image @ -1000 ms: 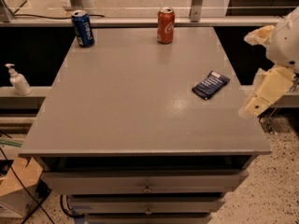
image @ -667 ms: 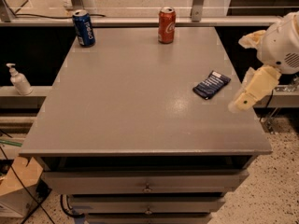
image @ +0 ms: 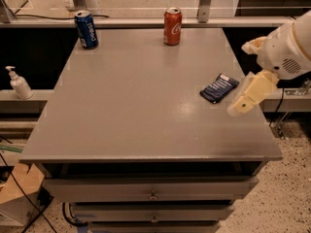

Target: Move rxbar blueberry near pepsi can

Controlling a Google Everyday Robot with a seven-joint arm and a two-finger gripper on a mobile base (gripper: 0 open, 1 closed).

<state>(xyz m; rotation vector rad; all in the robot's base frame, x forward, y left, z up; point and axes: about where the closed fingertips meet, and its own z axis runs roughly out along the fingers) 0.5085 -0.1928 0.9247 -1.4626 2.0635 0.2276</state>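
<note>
The rxbar blueberry (image: 220, 88), a flat dark navy bar with pale lettering, lies on the grey table (image: 141, 106) near its right edge. The pepsi can (image: 86, 29) stands upright at the table's far left corner. My gripper (image: 243, 77) comes in from the right on a white arm, just right of the bar and a little above the table. Its cream fingers (image: 252, 93) stand apart, open and empty, and do not touch the bar.
A red cola can (image: 172, 26) stands at the back middle of the table. A white pump bottle (image: 19, 83) sits on a ledge to the left. Drawers (image: 153, 191) are below the tabletop's front edge. A cardboard box (image: 14, 193) is on the floor at left.
My gripper has moved left, over the table's right edge and closer to the bar. The bar and both cans have not moved.
</note>
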